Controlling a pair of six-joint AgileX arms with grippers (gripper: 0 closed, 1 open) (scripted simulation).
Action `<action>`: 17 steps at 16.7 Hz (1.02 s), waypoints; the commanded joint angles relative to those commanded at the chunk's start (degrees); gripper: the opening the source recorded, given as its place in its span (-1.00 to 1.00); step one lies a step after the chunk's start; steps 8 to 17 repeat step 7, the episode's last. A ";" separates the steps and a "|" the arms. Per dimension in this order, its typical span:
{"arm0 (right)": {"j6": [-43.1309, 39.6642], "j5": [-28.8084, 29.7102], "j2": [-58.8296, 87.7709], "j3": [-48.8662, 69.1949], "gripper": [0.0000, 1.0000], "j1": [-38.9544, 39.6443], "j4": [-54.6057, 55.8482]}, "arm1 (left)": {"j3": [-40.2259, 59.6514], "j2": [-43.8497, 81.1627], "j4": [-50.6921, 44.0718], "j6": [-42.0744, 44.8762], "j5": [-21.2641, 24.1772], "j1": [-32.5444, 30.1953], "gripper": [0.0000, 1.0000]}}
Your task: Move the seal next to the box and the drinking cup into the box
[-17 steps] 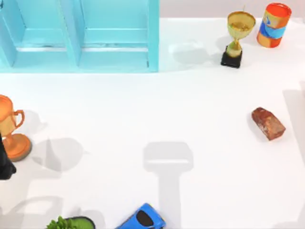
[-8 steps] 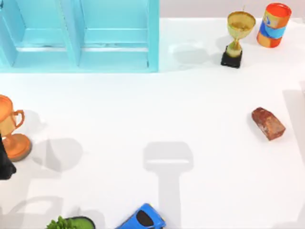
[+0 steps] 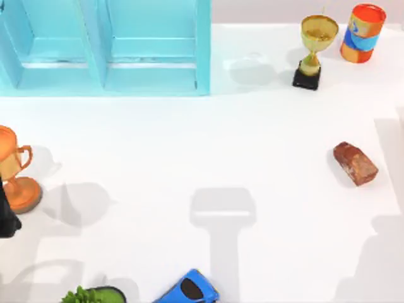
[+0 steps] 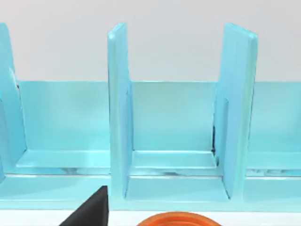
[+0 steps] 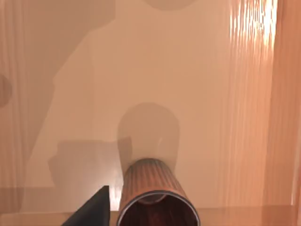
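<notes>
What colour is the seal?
Mottled reddish-brown seal, clearest in the top view.

Surface (image 3: 189, 145): white, and I see it carrying everything here.
Far left: turquoise box (image 3: 104, 47) with upright dividers.
Far right: gold trophy (image 3: 312, 50) on a black base, orange-and-blue can (image 3: 362, 33) just beside it.
Right side: seal (image 3: 355, 163), lying tilted, well apart from the box.
Left edge: orange trophy (image 3: 16, 170).
Near edge: blue toy car (image 3: 188, 289), green plant (image 3: 91, 295).
</notes>
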 joint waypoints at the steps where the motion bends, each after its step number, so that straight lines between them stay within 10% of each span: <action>1: 0.15 0.32 -0.23 1.31 1.00 0.30 -3.29 | 0.00 0.00 0.00 0.00 0.00 0.00 1.00; 17: 0.95 4.16 -1.69 1.31 1.00 0.54 -13.83 | 0.00 0.00 0.00 0.00 0.00 0.00 1.00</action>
